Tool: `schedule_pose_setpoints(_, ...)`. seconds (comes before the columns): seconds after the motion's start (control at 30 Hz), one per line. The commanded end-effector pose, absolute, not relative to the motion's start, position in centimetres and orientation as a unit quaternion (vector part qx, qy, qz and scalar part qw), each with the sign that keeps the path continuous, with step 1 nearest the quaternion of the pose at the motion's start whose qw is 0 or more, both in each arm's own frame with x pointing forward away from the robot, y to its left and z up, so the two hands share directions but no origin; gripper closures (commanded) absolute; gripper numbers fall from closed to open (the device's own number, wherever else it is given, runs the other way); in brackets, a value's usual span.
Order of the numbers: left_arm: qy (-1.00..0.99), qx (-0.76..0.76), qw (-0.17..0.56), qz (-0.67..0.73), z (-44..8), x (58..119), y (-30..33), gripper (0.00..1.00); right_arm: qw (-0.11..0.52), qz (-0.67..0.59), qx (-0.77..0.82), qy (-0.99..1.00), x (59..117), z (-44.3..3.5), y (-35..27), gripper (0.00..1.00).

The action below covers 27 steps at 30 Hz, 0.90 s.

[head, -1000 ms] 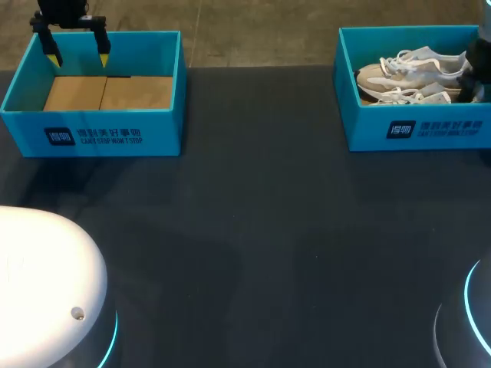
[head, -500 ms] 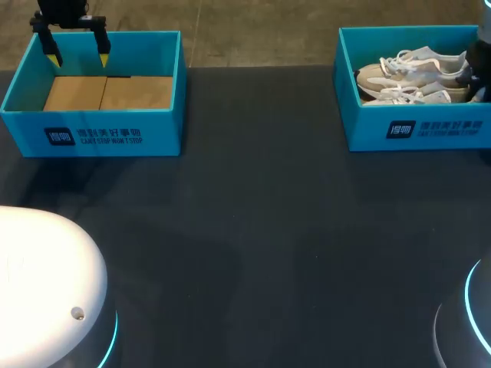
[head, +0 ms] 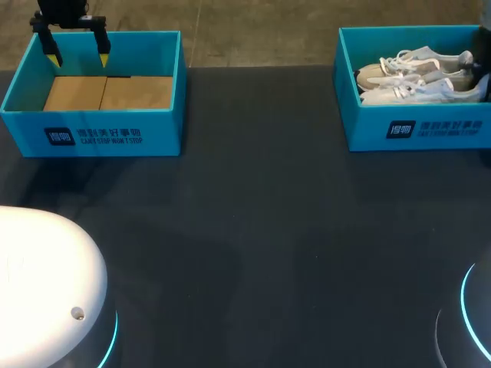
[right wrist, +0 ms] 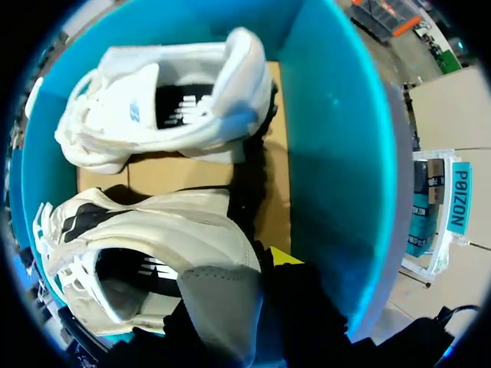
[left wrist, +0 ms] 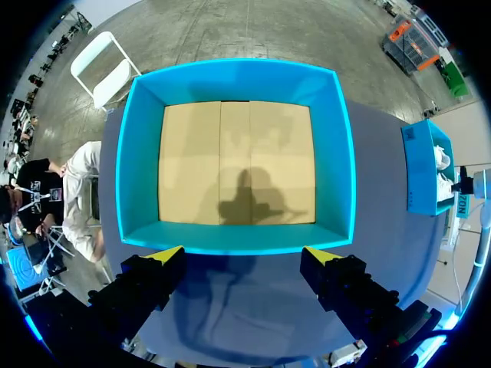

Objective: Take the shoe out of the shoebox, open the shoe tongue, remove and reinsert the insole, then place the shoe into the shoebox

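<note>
White-and-beige lace-up sneaker (right wrist: 153, 238), heel clamped in right gripper (right wrist: 234, 287), lies in teal cardboard shoebox (right wrist: 330, 153); left gripper (left wrist: 244, 257) hangs spread over another teal box (left wrist: 230, 77).

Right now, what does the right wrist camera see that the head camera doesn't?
Only the right wrist view: the dark insoles inside the shoes. Only the head view: the empty shoebox, with the left end effector open above it. Both: the shoes, white, lying in the right shoebox.
</note>
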<state>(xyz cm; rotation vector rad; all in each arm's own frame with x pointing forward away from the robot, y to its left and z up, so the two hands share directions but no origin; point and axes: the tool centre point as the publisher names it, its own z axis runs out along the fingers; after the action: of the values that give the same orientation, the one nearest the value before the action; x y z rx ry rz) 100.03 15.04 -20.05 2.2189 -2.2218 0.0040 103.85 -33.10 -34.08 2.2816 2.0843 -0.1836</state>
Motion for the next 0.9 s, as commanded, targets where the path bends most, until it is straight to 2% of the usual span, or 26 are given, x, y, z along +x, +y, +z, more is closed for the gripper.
schedule_pose_setpoints(0.03,-0.707,0.707,0.001,0.001,-20.0,100.0,15.0,0.0,0.036,-0.053,0.739,0.671,103.2,-31.0,-32.8,1.0)
schedule_pose_setpoints(0.9,-0.707,0.707,0.001,0.001,-20.0,100.0,15.0,0.0,0.082,-0.051,0.748,0.657,104.0,-23.9,-35.3,1.0)
